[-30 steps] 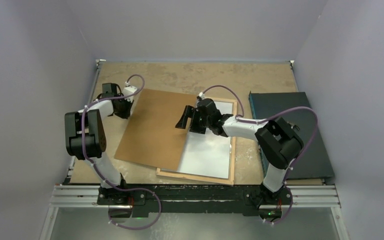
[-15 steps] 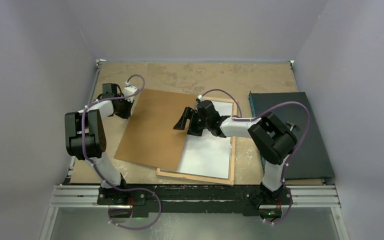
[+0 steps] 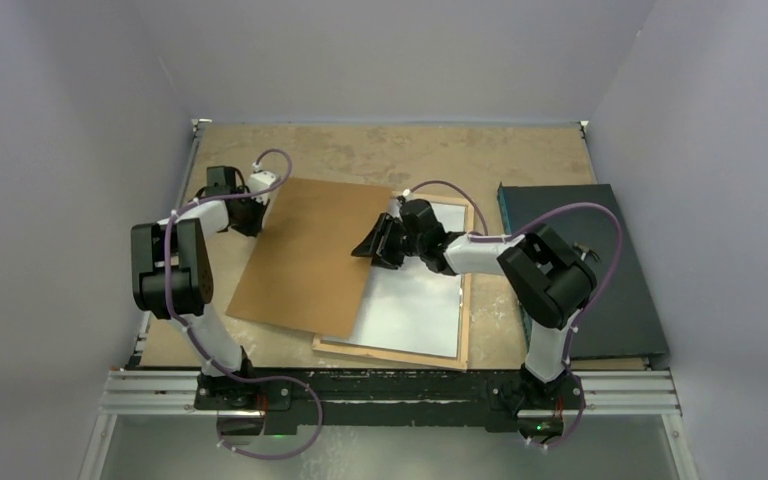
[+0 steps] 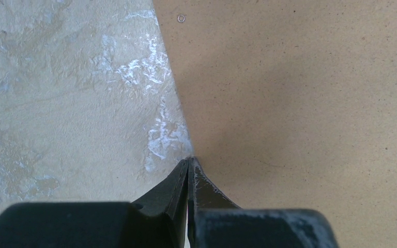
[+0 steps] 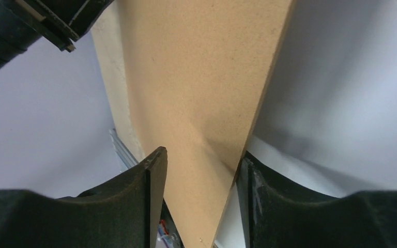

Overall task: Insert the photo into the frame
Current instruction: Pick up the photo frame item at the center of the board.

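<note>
1. Photo (image 3: 415, 300), a large white-backed paper print, lies inside the thin light-wood rectangular frame (image 3: 466, 320) by the table's (image 3: 380, 150) near edge.
2. Right gripper (image 5: 201, 155) straddles the right edge of the brown backing board (image 3: 310, 260), jaws part-open.
3. Left gripper (image 4: 188, 163), closed and empty, points at the board's left edge.

The left arm (image 3: 170, 265) and the right arm (image 3: 550, 285) look alike: white tubular links joined by chunky, boxy black joint housings, each rising from a black base block. A purple cable (image 3: 610, 215) loops loosely along each arm. The fingers (image 5: 152, 196) are matte black, wedge-shaped and faintly grainy.
</note>
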You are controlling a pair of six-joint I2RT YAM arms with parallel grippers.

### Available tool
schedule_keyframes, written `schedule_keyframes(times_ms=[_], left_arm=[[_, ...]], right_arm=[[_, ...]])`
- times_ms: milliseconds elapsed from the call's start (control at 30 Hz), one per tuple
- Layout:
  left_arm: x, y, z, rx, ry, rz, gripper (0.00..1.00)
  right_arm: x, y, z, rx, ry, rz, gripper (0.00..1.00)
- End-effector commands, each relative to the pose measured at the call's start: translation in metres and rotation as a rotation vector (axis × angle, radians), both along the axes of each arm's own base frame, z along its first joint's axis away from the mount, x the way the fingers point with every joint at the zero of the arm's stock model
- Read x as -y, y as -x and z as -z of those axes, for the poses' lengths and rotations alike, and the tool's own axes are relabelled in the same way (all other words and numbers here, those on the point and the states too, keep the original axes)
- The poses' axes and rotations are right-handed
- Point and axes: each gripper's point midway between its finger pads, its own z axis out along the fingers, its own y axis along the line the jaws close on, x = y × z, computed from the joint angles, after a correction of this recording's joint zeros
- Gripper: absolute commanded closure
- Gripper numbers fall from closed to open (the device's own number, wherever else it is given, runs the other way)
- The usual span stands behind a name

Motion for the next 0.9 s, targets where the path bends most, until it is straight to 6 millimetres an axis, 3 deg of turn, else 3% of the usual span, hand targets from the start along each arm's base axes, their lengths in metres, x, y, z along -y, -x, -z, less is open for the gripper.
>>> schedule_keyframes(times_ms=[0, 133, 267, 367, 433, 500, 600, 700, 767, 867], left_arm=[[0.036, 0.076, 0.055, -0.315, 0.102, 0.067, 1.0], [0.042, 0.076, 0.047, -0.315, 0.131, 0.091, 1.0], [0.044, 0.067, 0.014, -0.272, 0.137, 0.132, 1.0], [0.05, 0.059, -0.022, -0.21, 0.158, 0.169, 1.0], [0.054, 0.06, -0.034, -0.192, 0.174, 0.19, 1.0], [0.055, 0.065, -0.028, -0.211, 0.178, 0.195, 1.0], [0.056, 0.082, -0.001, -0.283, 0.187, 0.191, 1.0], [0.059, 0.09, 0.012, -0.304, 0.211, 0.185, 1.0], [0.064, 0.092, 0.012, -0.308, 0.234, 0.185, 1.0], [0.065, 0.084, -0.006, -0.281, 0.242, 0.191, 1.0]], right_arm=[[-0.03, -0.005, -0.062, 0.101, -0.214, -0.054, 0.53], [-0.036, -0.007, -0.068, 0.092, -0.227, -0.069, 0.81], [-0.038, -0.01, -0.091, 0.118, -0.248, -0.07, 0.89], [-0.04, -0.013, -0.11, 0.148, -0.278, -0.065, 0.89], [-0.043, -0.013, -0.115, 0.15, -0.309, -0.065, 0.87], [-0.048, -0.01, -0.118, 0.138, -0.351, -0.079, 0.78], [-0.052, -0.006, -0.111, 0.117, -0.355, -0.09, 0.57], [-0.057, -0.006, -0.103, 0.103, -0.344, -0.093, 0.55], [-0.06, -0.008, -0.099, 0.093, -0.333, -0.091, 0.66], [-0.06, -0.01, -0.098, 0.089, -0.32, -0.082, 0.96]])
